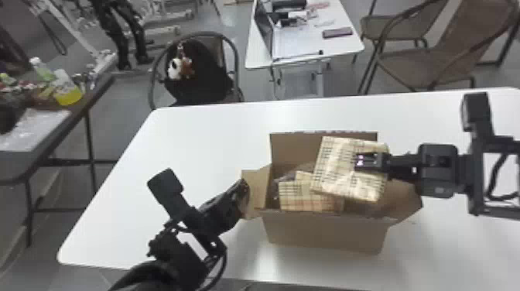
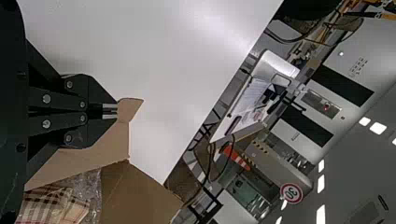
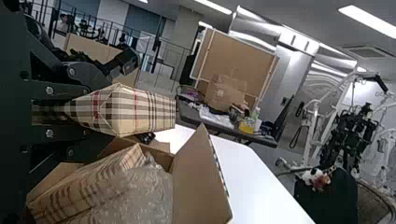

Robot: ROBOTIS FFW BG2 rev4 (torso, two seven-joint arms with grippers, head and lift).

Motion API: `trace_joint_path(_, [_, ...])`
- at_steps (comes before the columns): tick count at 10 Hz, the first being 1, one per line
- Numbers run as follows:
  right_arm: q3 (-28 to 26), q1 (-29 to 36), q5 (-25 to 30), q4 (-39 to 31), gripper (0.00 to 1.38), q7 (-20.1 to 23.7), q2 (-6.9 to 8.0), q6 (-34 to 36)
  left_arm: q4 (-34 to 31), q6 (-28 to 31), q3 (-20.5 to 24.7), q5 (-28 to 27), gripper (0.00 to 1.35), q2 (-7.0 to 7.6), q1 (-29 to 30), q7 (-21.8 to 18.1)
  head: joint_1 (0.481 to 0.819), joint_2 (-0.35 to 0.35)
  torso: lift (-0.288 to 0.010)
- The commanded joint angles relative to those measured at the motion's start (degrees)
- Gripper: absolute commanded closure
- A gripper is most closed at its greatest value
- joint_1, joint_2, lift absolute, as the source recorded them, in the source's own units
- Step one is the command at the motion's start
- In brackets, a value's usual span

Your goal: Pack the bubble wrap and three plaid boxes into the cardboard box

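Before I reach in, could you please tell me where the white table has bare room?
The white table is bare left of the cardboard box, and behind it to the far edge. It is crowded at the box itself: the right gripper holds a plaid box above it, and the left gripper is at its left flap.

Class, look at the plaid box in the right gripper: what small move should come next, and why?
Probably lower the held plaid box into the cardboard box, toward its right side: the right gripper holds it over the open top, and another plaid box already lies inside, toward the left.
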Motion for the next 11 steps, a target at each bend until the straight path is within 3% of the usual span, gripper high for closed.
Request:
trace_joint_path(1, [-0.7,0.5,-0.7,1.5,1.12,-0.4,0.05,0.0,0.0,0.0,0.0,-0.1,1.22,-0.15,0.0,0.0,0.695,0.242,-0.148])
trace_joint_path(2, [-0.7,0.5,-0.8,2.1,0.49,-1.0,-0.03,0.2,0.0,0.0,0.0,-0.1,1.22,-0.15,0.0,0.0,0.695,0.234,-0.148])
trace_joint_path(3, [-0.7,0.2,-1.0,2.2,0.04,-1.1,-0.03,0.4,0.0,-0.1,0.0,-0.2,1.22,-0.15,-0.1,0.0,0.695,0.230,-0.148])
trace_joint_path(4, [-1.1,-0.1,-1.8,3.1,0.06,-1.2,-0.30,1.1,0.0,0.0,-0.1,-0.3,1.22,-0.15,-0.2,0.0,0.695,0.229,-0.148])
trace_joint_path(5, [-1.2,0.6,-4.4,2.6,0.18,-1.8,-0.82,1.1,0.0,0.0,-0.1,-0.3,1.22,-0.15,-0.3,0.0,0.695,0.227,-0.148])
trace_joint_path(7, [-2.2,2.2,-12.8,-4.6,0.29,-2.5,-1.26,0.3,0.0,-0.1,0.0,-0.2,1.22,-0.15,-0.2,0.0,0.695,0.224,-0.148])
trace_joint_path(8, [-7.3,2.8,-8.5,-9.7,0.30,-2.5,-1.35,0.6,0.0,-0.1,-0.1,-0.2,1.22,-0.15,-0.3,0.0,0.695,0.237,-0.148])
trace_joint_path(9, [-14.3,4.0,1.9,-14.7,0.30,-0.7,-1.35,1.3,0.0,-0.2,-0.1,-0.4,1.22,-0.15,-0.4,0.0,0.695,0.233,-0.148])
trace_joint_path(10, [-17.8,5.9,19.1,-18.0,0.30,10.9,-1.35,-2.5,0.0,-0.3,-0.1,-0.5,1.22,-0.15,-0.7,0.0,0.695,0.197,-0.148])
trace_joint_path(11, [-18.0,9.3,31.2,-20.2,0.30,18.6,-1.18,-11.3,0.0,-0.6,-0.1,-0.5,1.22,-0.15,-0.5,0.0,0.695,0.147,-0.148])
